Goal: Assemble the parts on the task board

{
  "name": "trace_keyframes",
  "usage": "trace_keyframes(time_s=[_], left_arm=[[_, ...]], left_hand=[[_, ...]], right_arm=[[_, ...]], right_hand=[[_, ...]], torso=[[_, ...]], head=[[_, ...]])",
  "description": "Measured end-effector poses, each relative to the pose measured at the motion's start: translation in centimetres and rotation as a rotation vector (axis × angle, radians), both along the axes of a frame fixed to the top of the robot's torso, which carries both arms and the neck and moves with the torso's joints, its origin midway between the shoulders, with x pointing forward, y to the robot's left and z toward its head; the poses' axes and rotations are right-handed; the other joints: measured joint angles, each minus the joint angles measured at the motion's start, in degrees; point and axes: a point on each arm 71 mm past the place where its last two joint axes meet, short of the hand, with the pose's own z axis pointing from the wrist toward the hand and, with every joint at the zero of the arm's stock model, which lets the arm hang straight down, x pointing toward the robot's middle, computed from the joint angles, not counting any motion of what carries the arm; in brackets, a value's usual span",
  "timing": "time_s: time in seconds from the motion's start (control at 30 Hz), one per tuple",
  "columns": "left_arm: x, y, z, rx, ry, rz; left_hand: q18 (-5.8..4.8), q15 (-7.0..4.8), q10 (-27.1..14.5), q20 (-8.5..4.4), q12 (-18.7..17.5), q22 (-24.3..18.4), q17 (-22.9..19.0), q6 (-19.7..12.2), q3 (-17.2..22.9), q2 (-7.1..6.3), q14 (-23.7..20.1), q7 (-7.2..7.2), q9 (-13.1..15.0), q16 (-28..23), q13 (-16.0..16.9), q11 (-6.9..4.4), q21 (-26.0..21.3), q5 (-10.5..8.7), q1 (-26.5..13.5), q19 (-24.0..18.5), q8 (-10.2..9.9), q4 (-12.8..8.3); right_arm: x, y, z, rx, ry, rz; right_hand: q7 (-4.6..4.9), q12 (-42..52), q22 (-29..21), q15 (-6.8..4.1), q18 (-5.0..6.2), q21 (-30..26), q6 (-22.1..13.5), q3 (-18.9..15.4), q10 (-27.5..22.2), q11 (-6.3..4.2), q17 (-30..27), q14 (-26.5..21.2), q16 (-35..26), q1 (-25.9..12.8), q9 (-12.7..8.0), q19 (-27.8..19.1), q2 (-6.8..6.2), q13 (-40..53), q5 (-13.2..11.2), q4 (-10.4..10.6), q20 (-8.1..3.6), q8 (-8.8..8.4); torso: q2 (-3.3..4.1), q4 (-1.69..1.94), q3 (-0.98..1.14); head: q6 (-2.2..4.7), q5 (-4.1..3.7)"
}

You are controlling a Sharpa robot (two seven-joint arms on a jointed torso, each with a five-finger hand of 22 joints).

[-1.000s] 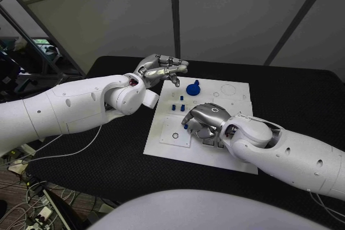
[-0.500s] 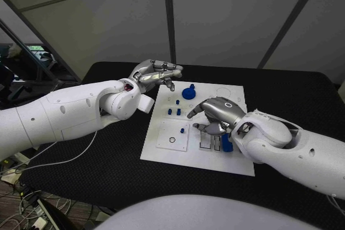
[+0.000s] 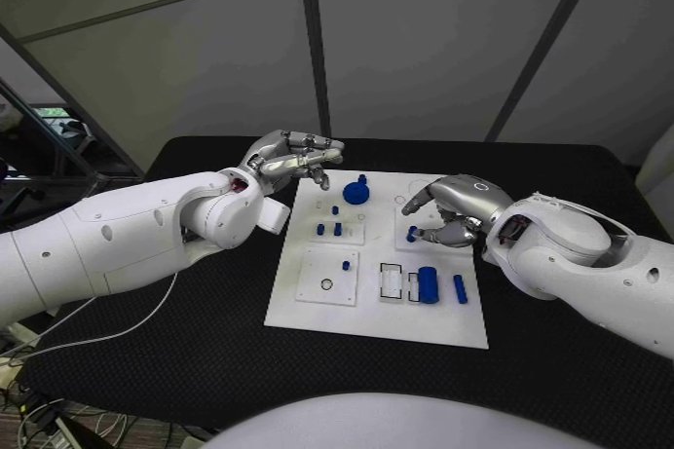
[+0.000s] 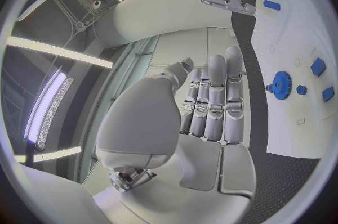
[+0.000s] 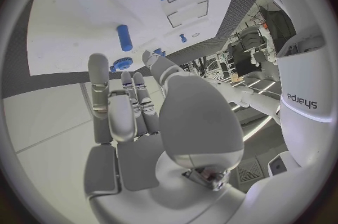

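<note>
The white task board (image 3: 317, 318) lies mid-table. A blue gear (image 3: 355, 191) stands at its far end, with short blue pegs (image 3: 336, 229) just in front of it and one small peg (image 3: 346, 266) on a square plate. Two long blue pieces (image 3: 429, 285) lie by the slots on the near right. My right hand (image 3: 452, 210) hovers over the board's far right, fingers loosely bent and empty, their tips beside a blue peg (image 3: 412, 235). In the right wrist view that peg (image 5: 124, 37) lies past the fingers. My left hand (image 3: 295, 157) is raised off the board's far left corner, holding nothing.
The black table (image 3: 168, 322) surrounds the board with free room on every side. My left forearm (image 3: 127, 235) spans the table's left half and my right forearm (image 3: 604, 274) covers its right side. In the left wrist view the gear (image 4: 281, 85) sits on the board beyond the fingers.
My right hand has lifted from the slots near the board's middle and moved to its far right, uncovering the long blue pieces there. The left hand keeps its place; the camera shifted.
</note>
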Motion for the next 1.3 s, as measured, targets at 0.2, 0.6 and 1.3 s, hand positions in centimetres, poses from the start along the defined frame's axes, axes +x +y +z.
trace_keyframes(time_s=[0.2,0.6,1.3], left_arm=[[0.0,0.0,0.0,0.000,0.000,-0.001],[0.0,0.1,0.0,0.000,0.001,-0.001],[0.0,0.0,0.0,0.000,0.001,-0.003]], left_hand=[[0.00,0.00,0.0,0.00,0.0,0.0,0.0,0.0,0.0,0.00,0.0,0.00,0.0,0.0,0.1,0.00,0.0,0.00,0.0,0.0,0.0,0.0],[0.00,0.00,0.0,0.00,0.0,0.0,0.0,0.0,0.0,0.00,0.0,0.00,0.0,0.0,0.1,0.00,0.0,0.00,0.0,0.0,0.0,0.0],[0.00,0.00,0.0,0.00,0.0,0.0,0.0,0.0,0.0,0.00,0.0,0.00,0.0,0.0,0.0,0.00,0.0,0.00,0.0,0.0,0.0,0.0]], right_arm=[[0.2,-0.2,-0.2,-0.039,0.019,-0.008],[0.9,-0.2,-1.0,-0.106,0.042,-0.030],[1.6,0.7,-1.8,-0.139,0.059,-0.030]], right_hand=[[0.00,0.6,-0.1,0.00,0.00,0.0,0.0,-0.5,0.0,0.00,0.0,0.0,0.0,0.0,0.0,0.0,0.00,0.0,0.0,0.2,0.00,0.00],[0.58,3.6,1.0,0.00,0.01,0.4,1.8,-1.0,3.0,-0.94,0.3,0.0,0.3,0.9,0.4,1.1,1.56,0.2,0.0,0.4,-0.62,0.21],[0.49,4.2,3.2,-0.88,0.01,2.0,3.8,2.3,9.6,-2.16,1.0,0.0,0.5,1.2,0.9,2.4,2.29,0.1,-0.5,1.4,-1.51,0.20]], torso=[[0.09,0.03,-0.01],[0.09,0.11,-0.03],[0.04,0.07,0.00]], head=[[0.06,-0.09],[-0.34,-0.18],[-1.10,0.01]])
